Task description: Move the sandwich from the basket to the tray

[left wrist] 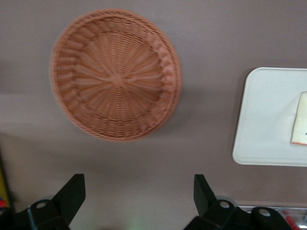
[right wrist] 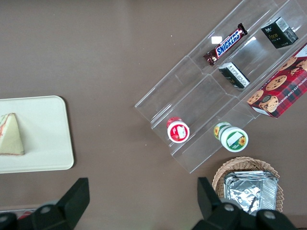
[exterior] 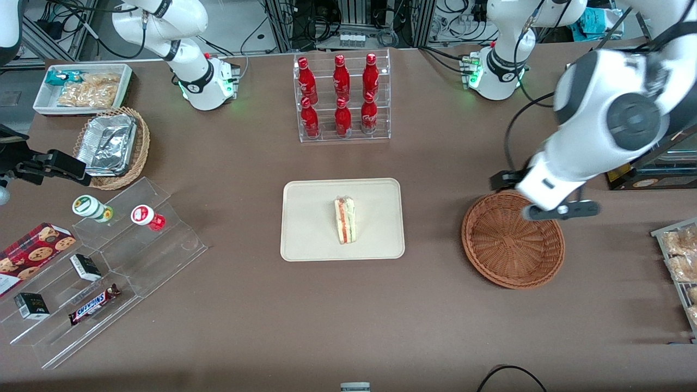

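The sandwich (exterior: 344, 220), a pale wedge with red and green filling along its edge, lies in the middle of the cream tray (exterior: 305, 234). The reddish-brown wicker basket (exterior: 509, 245) sits beside the tray, toward the working arm's end of the table, with nothing in it. My gripper (exterior: 544, 204) hangs high over the basket's rim that is farther from the front camera. The left wrist view shows the gripper (left wrist: 138, 184) open, bare table between its fingers, with the basket (left wrist: 115, 74), the tray (left wrist: 268, 120) and a corner of the sandwich (left wrist: 301, 125).
A clear rack of red bottles (exterior: 342, 98) stands farther from the front camera than the tray. Acrylic steps with snacks (exterior: 109, 261), a tan wicker basket with a foil container (exterior: 111, 147) and a white snack bin (exterior: 81, 87) lie toward the parked arm's end. Pastries (exterior: 680, 261) sit at the working arm's end.
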You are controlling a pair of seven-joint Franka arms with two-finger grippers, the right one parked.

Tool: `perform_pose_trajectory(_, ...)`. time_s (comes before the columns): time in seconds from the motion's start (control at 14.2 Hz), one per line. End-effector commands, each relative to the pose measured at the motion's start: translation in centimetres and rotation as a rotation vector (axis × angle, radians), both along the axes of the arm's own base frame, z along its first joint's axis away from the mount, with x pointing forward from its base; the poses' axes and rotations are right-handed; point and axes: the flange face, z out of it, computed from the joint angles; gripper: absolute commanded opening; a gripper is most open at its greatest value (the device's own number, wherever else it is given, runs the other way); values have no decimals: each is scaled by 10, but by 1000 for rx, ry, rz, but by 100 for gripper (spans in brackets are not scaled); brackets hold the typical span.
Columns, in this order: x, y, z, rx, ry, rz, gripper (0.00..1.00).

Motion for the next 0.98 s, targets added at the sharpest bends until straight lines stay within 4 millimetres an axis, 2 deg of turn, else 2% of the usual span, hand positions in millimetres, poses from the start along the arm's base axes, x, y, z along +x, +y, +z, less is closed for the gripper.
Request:
perform_pose_trajectory(0.0, -18, 26, 35, -3, -44, -19, 100)
perform_pose_trajectory(0.14, -18, 41, 56, -10, -83, -46, 100)
perform_pose_trajectory(0.28, -21, 49, 65, -12, -84, -81, 100)
perform_pose_trajectory(0.42, -21, 46, 68, -14, -91, -84, 100)
perform_pose_trajectory(0.63, -14, 45, 88, -21, -134, -84, 100)
perform_pose_trajectory(0.91, -13, 45, 93, -24, -129, -73, 100)
